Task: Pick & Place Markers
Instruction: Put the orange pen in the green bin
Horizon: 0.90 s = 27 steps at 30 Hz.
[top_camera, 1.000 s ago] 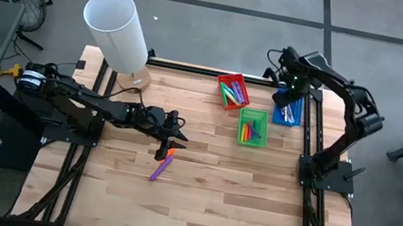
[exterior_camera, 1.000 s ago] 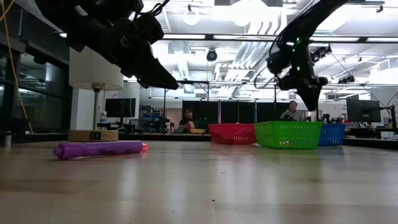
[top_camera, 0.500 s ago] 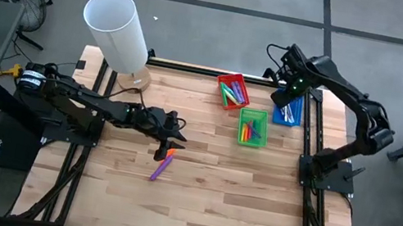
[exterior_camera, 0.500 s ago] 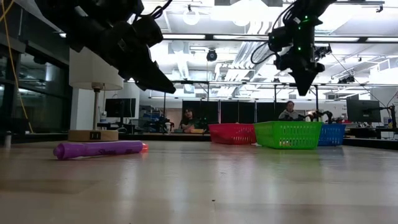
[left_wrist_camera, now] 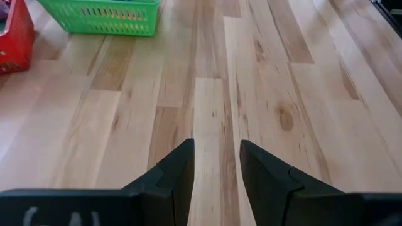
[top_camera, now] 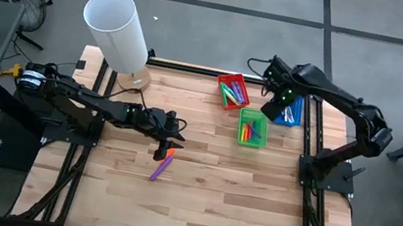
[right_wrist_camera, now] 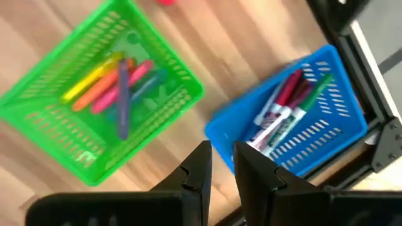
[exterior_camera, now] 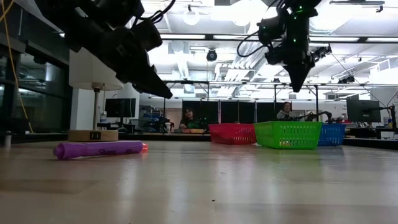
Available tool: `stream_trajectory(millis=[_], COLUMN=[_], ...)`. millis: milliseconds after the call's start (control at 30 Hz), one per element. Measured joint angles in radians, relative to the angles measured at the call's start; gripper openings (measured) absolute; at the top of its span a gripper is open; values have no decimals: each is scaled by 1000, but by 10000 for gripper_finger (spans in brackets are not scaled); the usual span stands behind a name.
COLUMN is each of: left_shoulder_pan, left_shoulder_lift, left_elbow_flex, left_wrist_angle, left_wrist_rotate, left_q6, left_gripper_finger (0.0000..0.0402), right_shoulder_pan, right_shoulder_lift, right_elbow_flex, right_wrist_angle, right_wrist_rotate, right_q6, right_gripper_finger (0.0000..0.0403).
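Two loose markers lie flat on the wood: a purple marker (top_camera: 160, 168) (exterior_camera: 99, 149) and a short orange marker (top_camera: 170, 156) whose end (exterior_camera: 144, 148) shows just behind it. My left gripper (top_camera: 170, 139) (exterior_camera: 163, 91) (left_wrist_camera: 217, 164) hovers above them, open and empty; neither marker shows in the left wrist view. My right gripper (top_camera: 272, 109) (exterior_camera: 296, 79) (right_wrist_camera: 222, 164) hangs high between the green tray (top_camera: 252, 127) (right_wrist_camera: 100, 107) and the blue tray (top_camera: 289, 112) (right_wrist_camera: 295, 119), fingers a narrow gap apart, holding nothing. Both trays hold markers, as does the red tray (top_camera: 232, 91).
A white-shaded lamp (top_camera: 119, 28) stands on its round base (top_camera: 134, 79) at the far left corner. The three trays sit together at the far right. Bare wood stretches across the table's near half (top_camera: 210, 206). People sit in the room beyond (exterior_camera: 186, 119).
My right gripper has risen and swung from over the blue tray toward the table's left, now over the gap beside the green tray. The markers on the table have not moved.
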Motion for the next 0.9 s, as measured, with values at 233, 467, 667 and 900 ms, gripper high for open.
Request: stream_trajectory(millis=[233, 467, 667, 900], left_shoulder_pan=[0, 0, 0, -11], left_shoulder_lift=[0, 0, -17, -27], left_elbow_flex=[0, 0, 15, 117], left_wrist_angle=[-55, -164, -238, -460], left_wrist_rotate=[-12, -103, -111, -134], left_q6=[-25, -127, -191, -265], left_gripper_finger=[124, 124, 124, 124], right_shoulder_pan=[81, 158, 227, 304], right_shoulder_lift=[0, 0, 0, 0], right_elbow_flex=[0, 0, 0, 0], right_wrist_angle=[-15, -14, 4, 80], right_wrist_rotate=[2, 2, 2, 2], right_q6=[-4, -6, -8, 2], right_gripper_finger=[55, 55, 55, 55])
